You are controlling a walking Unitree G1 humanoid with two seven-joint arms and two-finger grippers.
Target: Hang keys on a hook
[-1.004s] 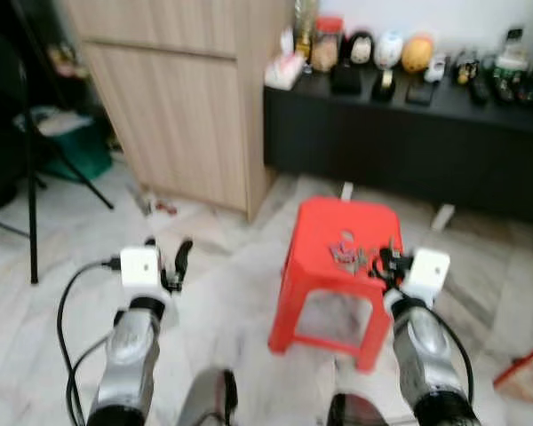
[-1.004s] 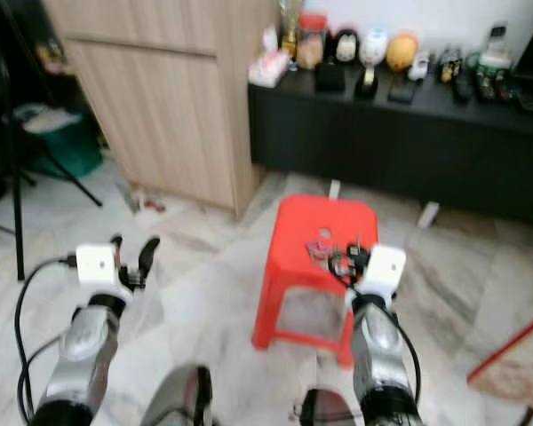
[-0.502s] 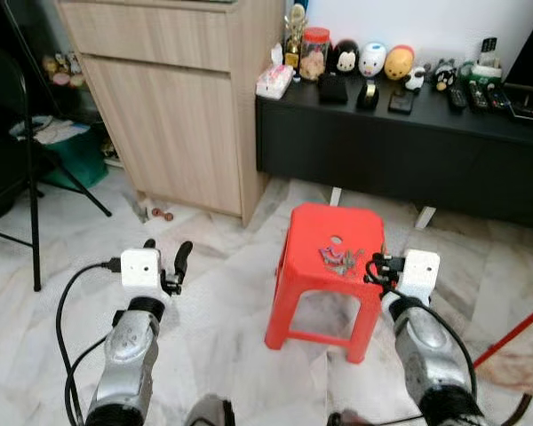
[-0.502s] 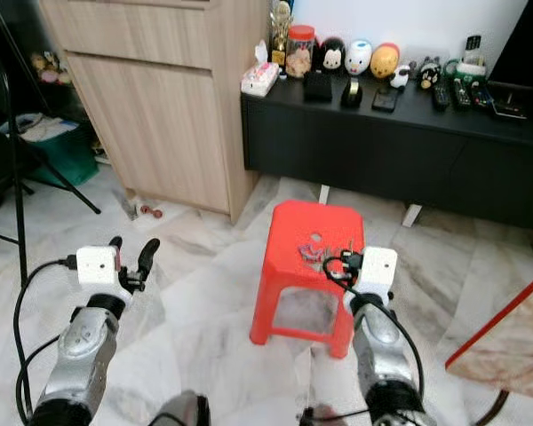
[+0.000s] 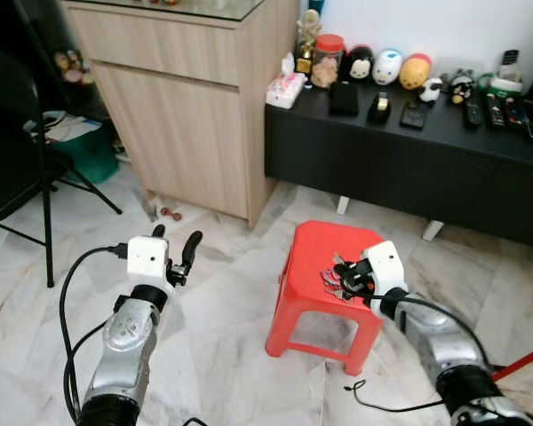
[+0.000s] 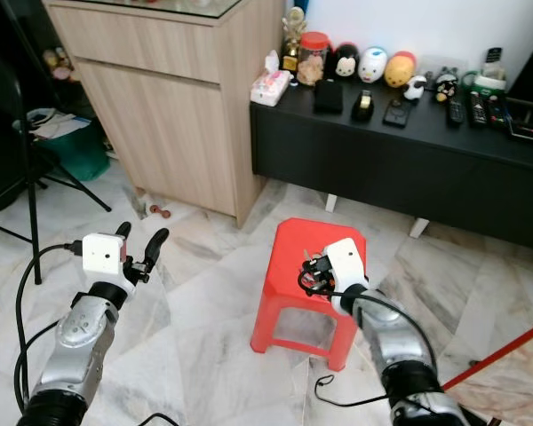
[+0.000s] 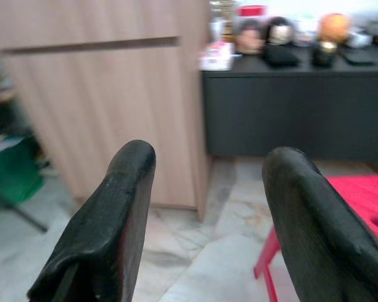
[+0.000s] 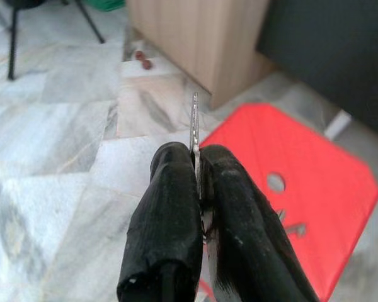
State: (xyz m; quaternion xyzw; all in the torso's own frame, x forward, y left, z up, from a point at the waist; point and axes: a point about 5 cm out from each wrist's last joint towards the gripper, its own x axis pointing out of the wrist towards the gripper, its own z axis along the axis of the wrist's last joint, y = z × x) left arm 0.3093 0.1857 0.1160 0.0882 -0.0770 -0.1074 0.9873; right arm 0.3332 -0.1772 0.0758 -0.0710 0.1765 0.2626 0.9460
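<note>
Left claw (image 5: 174, 253) hangs released over bare marble floor (image 5: 222, 311), fingers spread, touching nothing. Right claw (image 8: 198, 165) clenched on the keys (image 8: 194, 129); a thin metal blade sticks out between the fingertips, held above the red stool (image 5: 324, 293) near its front edge. The bunch itself is hard to make out behind the fingers. Loose black cable (image 5: 373, 404) hangs in the air by the right arm. Open floor left of the stool. Folding chair (image 5: 18, 142) at far left, cut off by the frame. Beyond: wooden cabinet (image 5: 191, 98), then a low black sideboard (image 5: 400, 151) crowded with figurines, jars and remotes.
</note>
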